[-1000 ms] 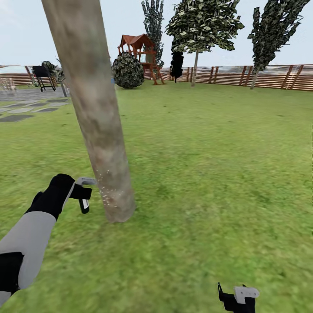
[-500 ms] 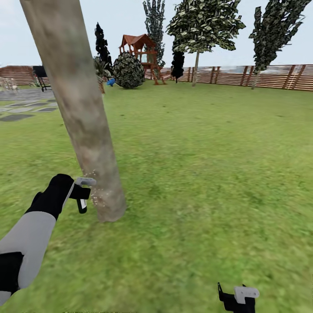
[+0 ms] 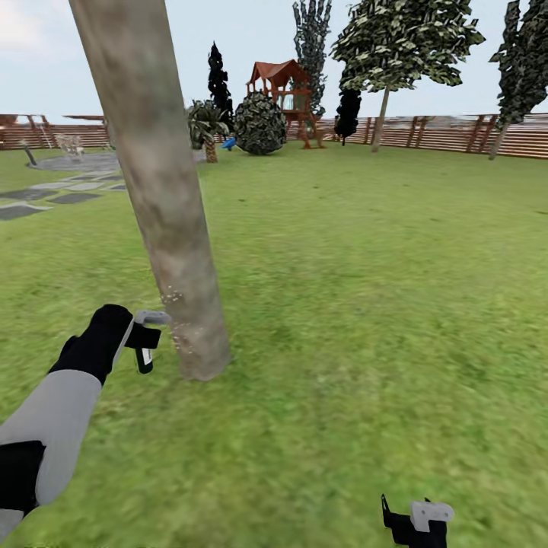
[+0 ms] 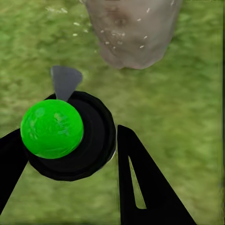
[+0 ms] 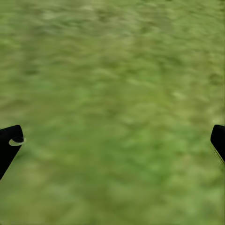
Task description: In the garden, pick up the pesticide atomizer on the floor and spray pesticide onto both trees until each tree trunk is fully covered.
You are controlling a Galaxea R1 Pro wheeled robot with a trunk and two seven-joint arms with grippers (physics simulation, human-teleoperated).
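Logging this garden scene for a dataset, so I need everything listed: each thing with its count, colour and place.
tree trunk: one, pale grey-brown, close ahead at left, white specks near its base
spray bottle: one, dark with green cap, in left gripper, nozzle toward trunk
lawn: green, all around
fence: brown slats, far edge
playhouse: one, reddish-brown, far centre
round bush: one, dark green, beside playhouse
stepping stones: several, grey, far left
left gripper: black, beside trunk
right gripper: black, low right, above grass

Back garden, wide lawn [image 3: 365, 251], slatted wooden fence [image 3: 449, 133], playhouse [image 3: 283, 91] (red-roofed), stepping stones [image 3: 57, 190]
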